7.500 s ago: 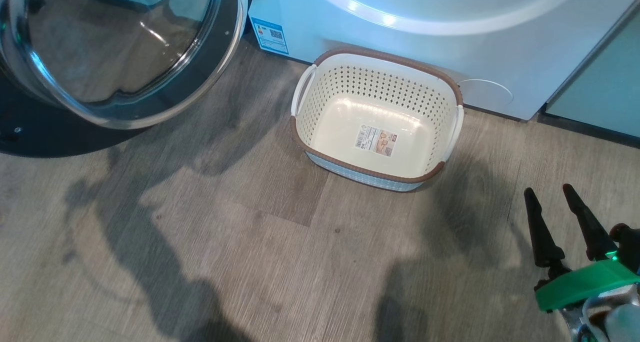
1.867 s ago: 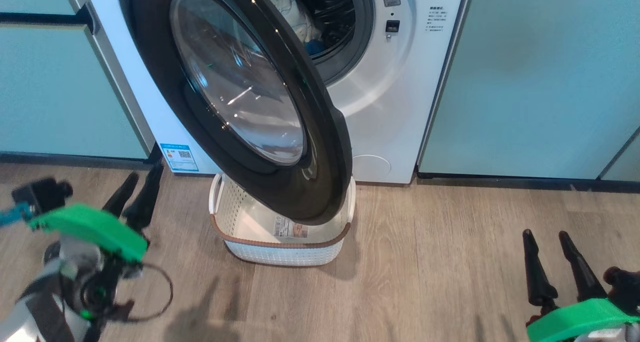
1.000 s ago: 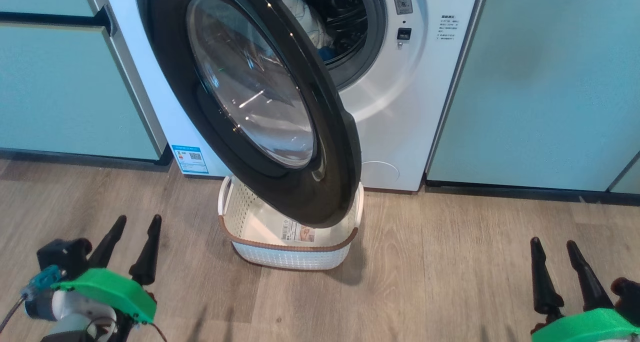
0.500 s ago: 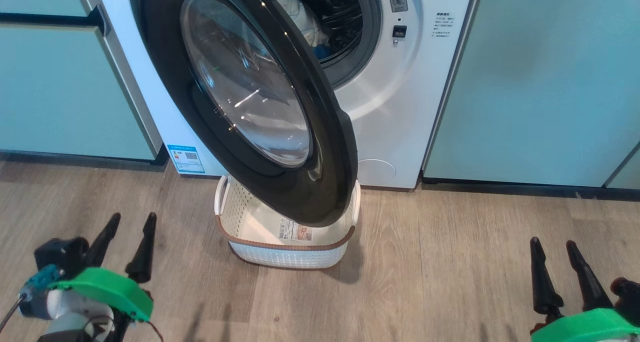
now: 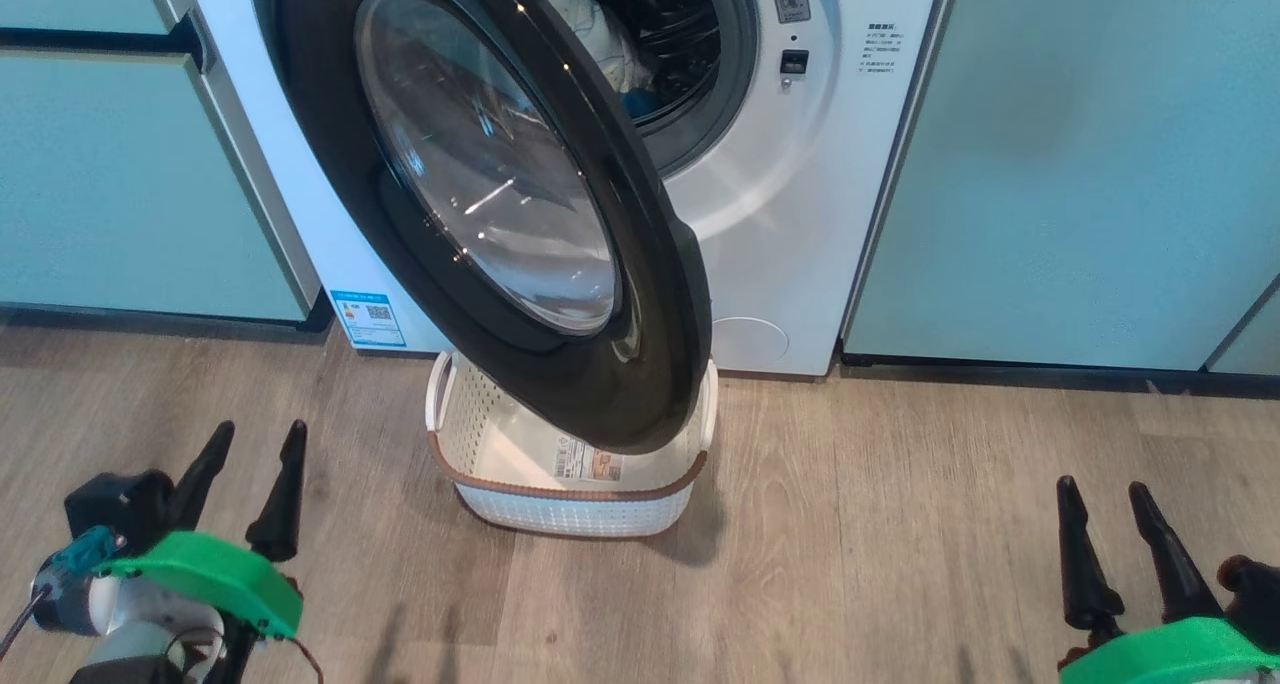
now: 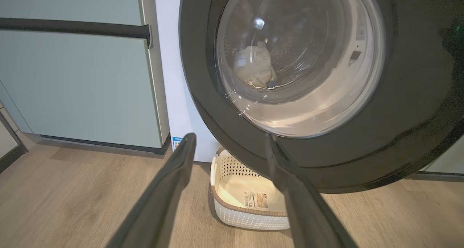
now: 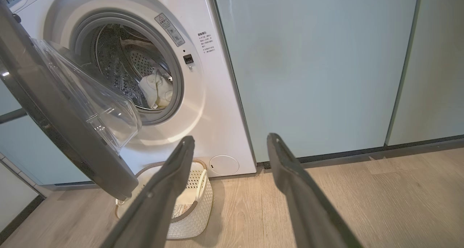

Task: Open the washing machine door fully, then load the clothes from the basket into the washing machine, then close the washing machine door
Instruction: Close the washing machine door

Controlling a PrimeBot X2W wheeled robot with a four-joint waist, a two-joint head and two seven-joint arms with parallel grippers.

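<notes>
Washing machine (image 5: pixel 800 214) in place. Washing machine door (image 5: pixel 480 194) half-swung, angle same as 0.5 s ago, overhanging the basket (image 5: pixel 570 504), empty on the floor. Clothes (image 5: pixel 600 34) in the drum. Left gripper (image 5: pixel 261 426) lower than 1.9 s ago, fingers spread, empty. Right gripper (image 5: pixel 1101 484) spread, empty.

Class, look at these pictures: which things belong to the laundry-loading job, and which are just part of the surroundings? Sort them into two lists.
Belongs to the job:
washing machine
washing machine door, partly open
clothes, in the drum
basket, empty
left pincer and right pincer, both open and empty

Just surroundings:
green cabinet panels
wood floor
</notes>
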